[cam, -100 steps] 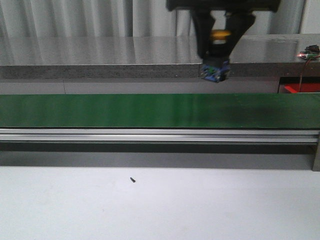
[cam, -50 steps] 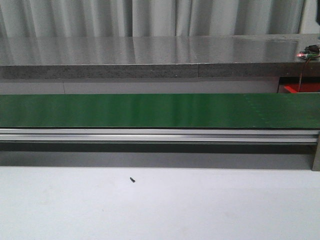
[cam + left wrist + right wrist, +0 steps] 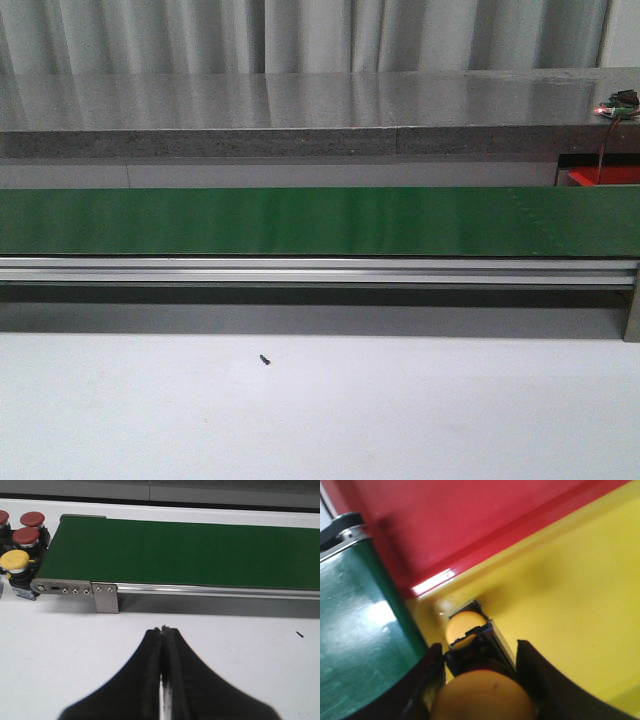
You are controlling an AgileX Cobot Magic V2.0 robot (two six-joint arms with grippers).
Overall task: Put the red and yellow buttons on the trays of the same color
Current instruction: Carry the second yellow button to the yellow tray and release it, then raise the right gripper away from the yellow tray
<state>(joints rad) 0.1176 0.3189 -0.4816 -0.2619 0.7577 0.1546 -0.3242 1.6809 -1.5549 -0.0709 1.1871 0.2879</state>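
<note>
- While my right pincer (image 3: 479,680) hangs over the yellow tray (image 3: 580,605), it is clamped on a yellow button (image 3: 479,700); the cap sits between the fingers and the dark body points down toward the tray floor.
- Just beyond the pincer's tips lies the red tray (image 3: 470,525), its rim touching the yellow tray's rim. To one side of the pincer is the end of the green belt (image 3: 355,645).
- I judge the step in hand to be setting this yellow button into its matching tray. I cannot tell whether the body already touches the tray floor.
- My next move, as I see it: lower until the body rests on the yellow floor, keep clear of the red rim, then part the fingers and lift straight up so the button does not tip.
- My left pincer (image 3: 163,630) has its fingers pressed together and holds nothing; it waits above the white table (image 3: 50,655), with the belt ahead of its tips.
- Well ahead of the left pincer and off to one side, past the belt's end, more buttons wait: a yellow one (image 3: 16,561) and red ones (image 3: 26,536), close together.
- No brand, label or writing is readable in any view.
- Neither arm shows in the front view.
</note>
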